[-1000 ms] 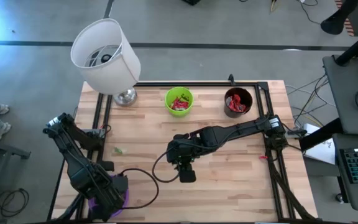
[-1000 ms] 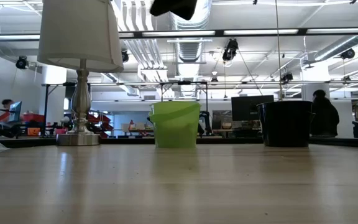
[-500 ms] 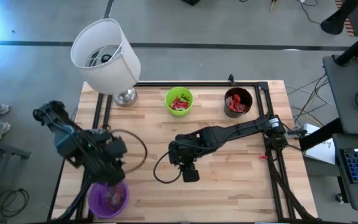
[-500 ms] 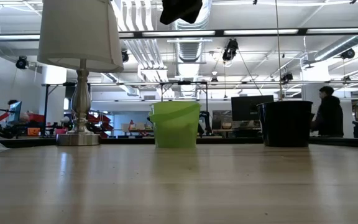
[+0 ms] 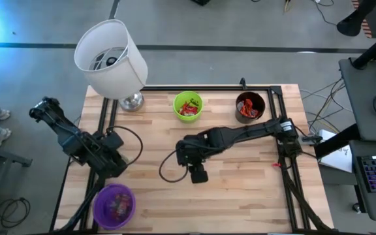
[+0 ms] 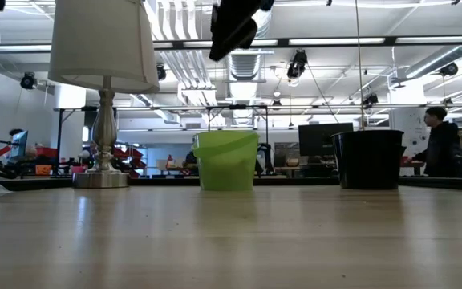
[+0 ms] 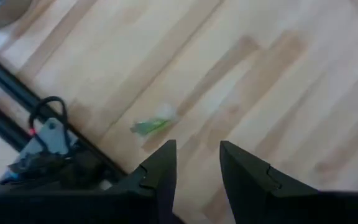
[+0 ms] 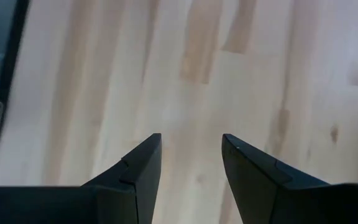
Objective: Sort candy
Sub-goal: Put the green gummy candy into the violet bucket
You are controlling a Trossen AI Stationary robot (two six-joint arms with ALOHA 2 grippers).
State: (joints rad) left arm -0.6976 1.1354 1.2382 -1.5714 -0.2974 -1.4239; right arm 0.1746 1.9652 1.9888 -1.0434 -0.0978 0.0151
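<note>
One green candy (image 7: pixel 152 126) remains on the bare wood, just ahead of your left gripper (image 7: pixel 197 163) — jaws parted, empty. Your right gripper (image 8: pixel 191 155) hovers open mid-table. Descend off-centre and you'll flick the wrapper away.

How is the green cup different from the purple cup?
The small light green plastic cup stands at the far edge of the wooden table, between the lamp and the black cup; the round purple plastic cup sits at the near left corner. The green cup looks narrower from above; the purple cup looks wider. The green cup holds red and green candy; the purple cup's pieces look mixed, hard to tell. Both stand upright and open.
</note>
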